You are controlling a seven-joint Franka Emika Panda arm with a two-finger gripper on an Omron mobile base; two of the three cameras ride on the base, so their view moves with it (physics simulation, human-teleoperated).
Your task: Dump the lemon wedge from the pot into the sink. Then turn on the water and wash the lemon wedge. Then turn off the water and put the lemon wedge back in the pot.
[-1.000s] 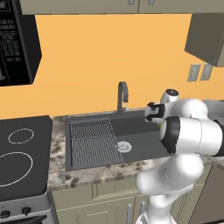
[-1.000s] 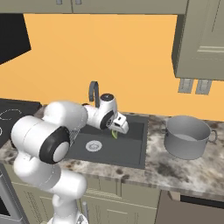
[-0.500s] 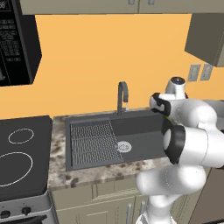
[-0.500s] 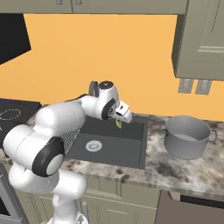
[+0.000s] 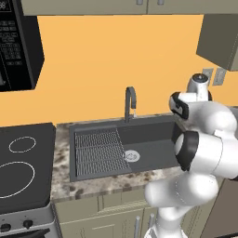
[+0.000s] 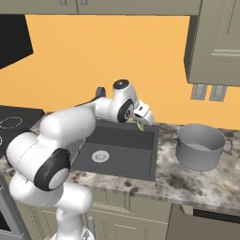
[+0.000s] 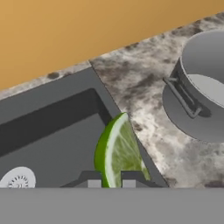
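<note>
Gripper (image 6: 142, 121) pinching lemon wedge (image 7: 117, 151) — hand view shows pot (image 7: 202, 87) handle

Sink (image 6: 140, 159) set in counter (image 6: 187, 180); pot (image 6: 200, 146) on counter, right of sink, well apart. Faucet (image 5: 130, 103) behind sink, stovetop (image 5: 21, 162) left of it. Hand (image 6: 142, 119) w/ lemon wedge (image 6: 140, 125) above sink's back-right corner, betw. faucet & pot.
</note>
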